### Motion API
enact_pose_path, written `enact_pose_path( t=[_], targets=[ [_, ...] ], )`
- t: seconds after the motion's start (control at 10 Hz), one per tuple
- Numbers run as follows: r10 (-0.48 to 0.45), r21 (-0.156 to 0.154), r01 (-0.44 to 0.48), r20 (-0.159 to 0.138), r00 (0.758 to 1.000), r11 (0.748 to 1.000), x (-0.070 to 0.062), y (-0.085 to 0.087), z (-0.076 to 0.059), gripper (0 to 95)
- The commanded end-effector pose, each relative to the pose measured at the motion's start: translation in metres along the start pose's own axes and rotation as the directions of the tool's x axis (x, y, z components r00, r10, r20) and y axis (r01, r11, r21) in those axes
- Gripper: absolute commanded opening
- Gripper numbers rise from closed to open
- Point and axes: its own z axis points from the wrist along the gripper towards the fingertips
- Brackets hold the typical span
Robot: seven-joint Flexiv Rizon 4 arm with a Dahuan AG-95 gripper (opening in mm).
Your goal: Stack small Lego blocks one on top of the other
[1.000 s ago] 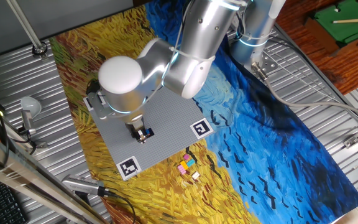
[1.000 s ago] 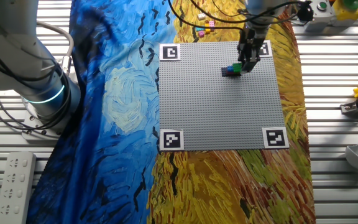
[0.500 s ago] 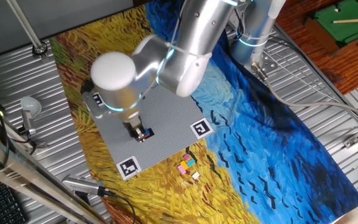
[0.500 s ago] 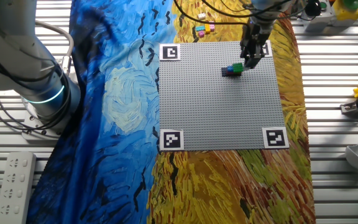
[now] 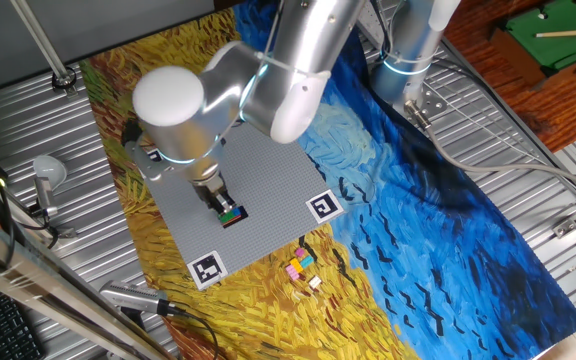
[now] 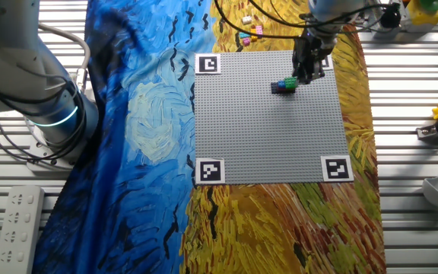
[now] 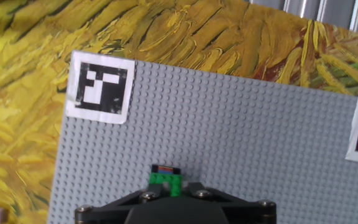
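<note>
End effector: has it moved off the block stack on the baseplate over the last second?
No. The end effector is still right at the block stack; the stack sits where it was.

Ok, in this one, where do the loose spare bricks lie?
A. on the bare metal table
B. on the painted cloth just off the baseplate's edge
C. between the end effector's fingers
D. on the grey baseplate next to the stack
B: the loose bricks lie on the yellow part of the cloth, just outside the baseplate; only the small stack stands on the plate.
</note>
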Motion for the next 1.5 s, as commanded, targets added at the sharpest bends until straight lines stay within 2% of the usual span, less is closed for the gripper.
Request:
enact_pose_path(
  t=[0.1,0.6,1.5],
  targets=[
    [-0.026,0.003,0.026,0.008,1.0,1.0,0.007,-0.01,0.002,0.0],
    [-0.018,0.003,0.018,0.025,1.0,1.0,0.017,-0.017,0.013,0.0],
    [-0.013,0.001,0.013,0.035,0.999,1.0,0.022,-0.017,0.019,0.0]
  ],
)
